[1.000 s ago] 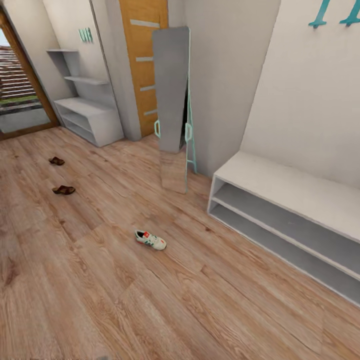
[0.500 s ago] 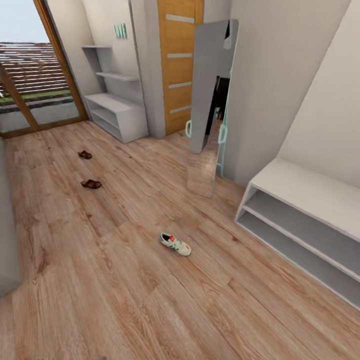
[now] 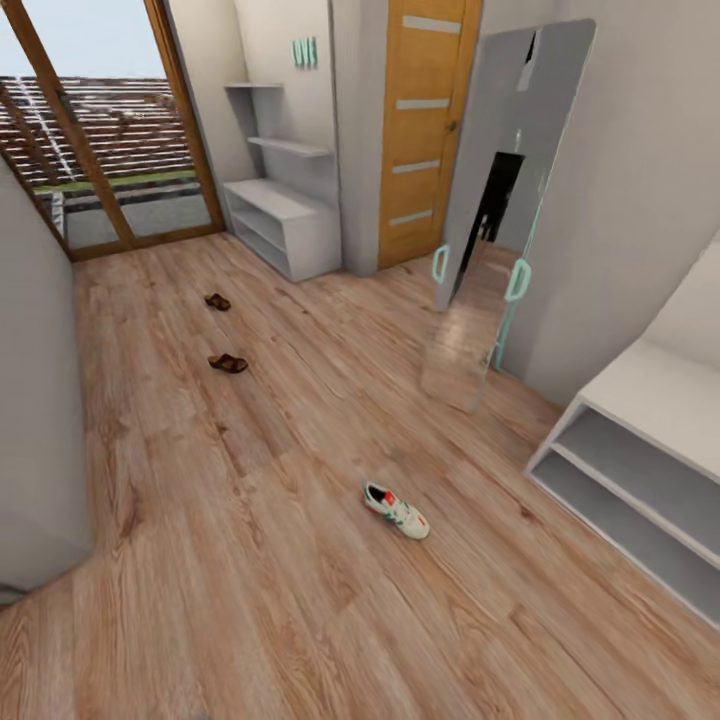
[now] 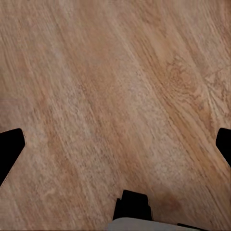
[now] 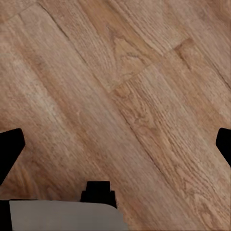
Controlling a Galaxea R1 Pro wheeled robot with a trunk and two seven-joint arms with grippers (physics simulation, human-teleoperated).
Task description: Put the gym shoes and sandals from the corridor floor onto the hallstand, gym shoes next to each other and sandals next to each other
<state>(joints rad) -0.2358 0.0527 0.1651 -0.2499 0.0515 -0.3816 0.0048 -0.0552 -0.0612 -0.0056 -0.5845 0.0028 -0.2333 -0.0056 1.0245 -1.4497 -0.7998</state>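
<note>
One gym shoe (image 3: 397, 510) mid corridor floor (image 3: 250, 560); two sandals (image 3: 227, 363) farther off; hallstand (image 3: 640, 470) at right. Shoe likely light, soft upper: grip across heel collar. Both grippers spread wide, empty.

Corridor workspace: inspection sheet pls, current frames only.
Surface: wood-plank corridor floor, bare under both wrist cameras.
Job's things: one gym shoe on the floor mid-corridor; two sandals farther off, apart from each other; hallstand at right, visible shelves hold no shoes.
Clutter: nothing seen.
Grippers: left gripper and right gripper open, empty, over floor.
Cables: nothing seen.
Surroundings: leaning mirror, orange door, second shelf unit, glass door.
</note>
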